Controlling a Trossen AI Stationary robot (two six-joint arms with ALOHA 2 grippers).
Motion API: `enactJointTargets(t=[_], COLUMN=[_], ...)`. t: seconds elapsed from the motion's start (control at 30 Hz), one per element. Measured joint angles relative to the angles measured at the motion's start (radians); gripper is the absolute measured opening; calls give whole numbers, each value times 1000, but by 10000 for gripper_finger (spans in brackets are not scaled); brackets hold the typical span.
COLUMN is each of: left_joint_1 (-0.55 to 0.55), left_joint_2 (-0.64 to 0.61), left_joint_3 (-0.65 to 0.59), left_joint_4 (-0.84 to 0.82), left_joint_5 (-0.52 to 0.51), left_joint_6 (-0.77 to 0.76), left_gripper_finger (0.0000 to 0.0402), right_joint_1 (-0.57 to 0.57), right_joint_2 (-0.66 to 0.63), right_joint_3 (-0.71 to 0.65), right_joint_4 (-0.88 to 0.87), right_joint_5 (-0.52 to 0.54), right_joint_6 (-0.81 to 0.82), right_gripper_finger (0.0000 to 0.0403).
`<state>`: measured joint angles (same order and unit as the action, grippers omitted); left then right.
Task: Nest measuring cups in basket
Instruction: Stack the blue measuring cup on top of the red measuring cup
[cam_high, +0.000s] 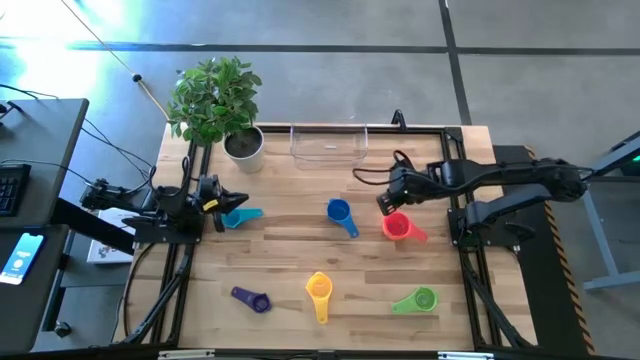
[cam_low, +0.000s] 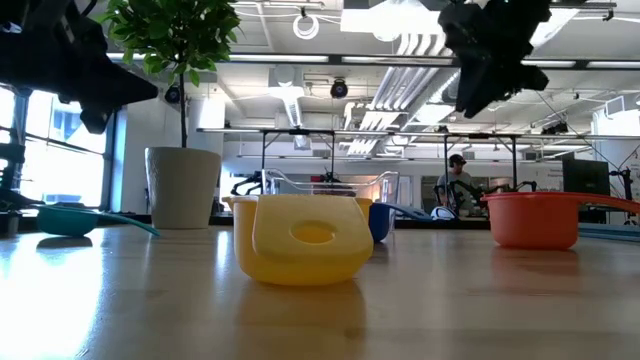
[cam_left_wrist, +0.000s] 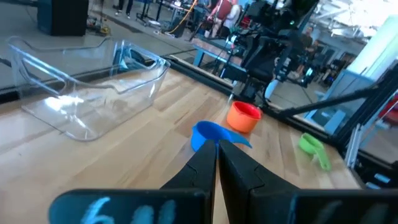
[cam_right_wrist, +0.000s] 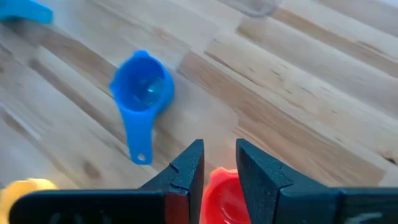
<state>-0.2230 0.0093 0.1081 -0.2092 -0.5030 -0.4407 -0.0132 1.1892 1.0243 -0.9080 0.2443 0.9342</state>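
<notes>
Six cups lie apart on the wooden table: teal, blue, red, yellow, purple and green. No orange cup shows. The clear basket stands empty at the far edge. My left gripper hovers shut above the table at the left side, just beside the teal cup. My right gripper is open by a narrow gap and hangs well above the red cup, with the blue cup ahead of it.
A white plant pot with a leafy plant stands at the far left, next to the basket. A black frame runs around the table. Bare wood lies between the cups and in front of the basket. A person sits far off in the room behind.
</notes>
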Motion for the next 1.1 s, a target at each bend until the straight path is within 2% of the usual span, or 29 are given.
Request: enactJointTargets(t=[0.43, 0.7, 0.9, 1.1], left_joint_1=[0, 0, 0, 0], left_joint_2=[0, 0, 0, 26], left_joint_3=[0, 0, 0, 11], left_joint_4=[118, 277, 384, 476], left_joint_5=[3, 90, 92, 143], left_joint_6=[-21, 168, 106, 179], left_gripper_finger=[13, 63, 98, 99], right_joint_1=[0, 2, 2, 2], right_joint_2=[0, 0, 0, 0], right_joint_3=[70, 70, 70, 70], right_joint_4=[9, 31, 114, 189], right_joint_5=[-13, -17, -15, -9], right_joint_6=[75, 142, 138, 118], right_gripper_finger=[85, 85, 85, 85])
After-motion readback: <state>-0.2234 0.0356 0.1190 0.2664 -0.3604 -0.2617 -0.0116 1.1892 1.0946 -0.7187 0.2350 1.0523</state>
